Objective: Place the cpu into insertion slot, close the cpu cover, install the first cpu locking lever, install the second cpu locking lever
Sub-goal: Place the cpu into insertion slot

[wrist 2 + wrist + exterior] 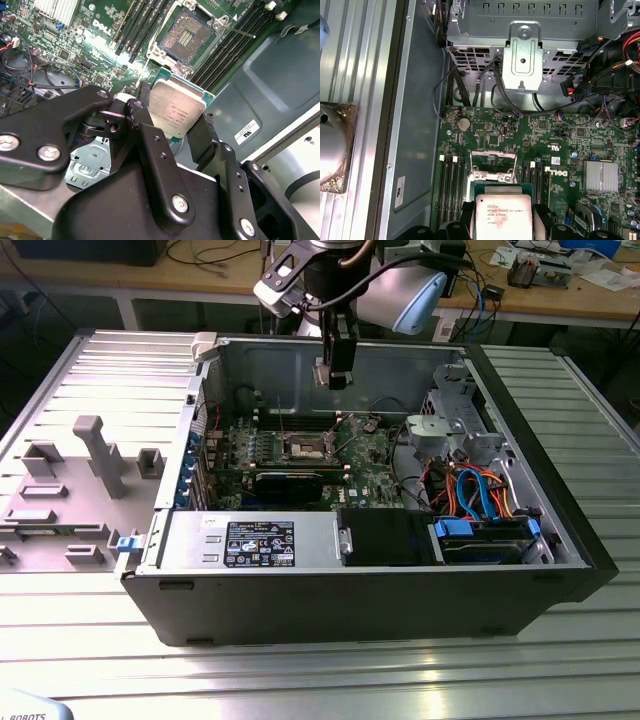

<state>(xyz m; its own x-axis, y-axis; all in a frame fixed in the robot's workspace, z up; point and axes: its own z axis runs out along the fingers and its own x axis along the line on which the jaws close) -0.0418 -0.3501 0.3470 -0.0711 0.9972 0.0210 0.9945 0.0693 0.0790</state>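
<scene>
We see a silvery ribbed metal counter [330, 680], made of long parallel profiles. On it, about in the middle, stands an open black computer case [360, 605]. Just beside the case, on the exterior view's left, lies a flat grey plastic fixture plate [125, 505] that carries several upright grey blocks.

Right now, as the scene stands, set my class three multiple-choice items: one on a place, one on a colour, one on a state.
1. Where is the cpu? A in the slot; B in the gripper, above the board; C under the board.
2. The board's colour? A green; B red; C white.
3. The slot is: A empty; B filled; C covered.
Answers: 1 B, the gripper clamps its edges; 2 A, green shows in both wrist views; 3 A, its contacts lie bare.
</scene>
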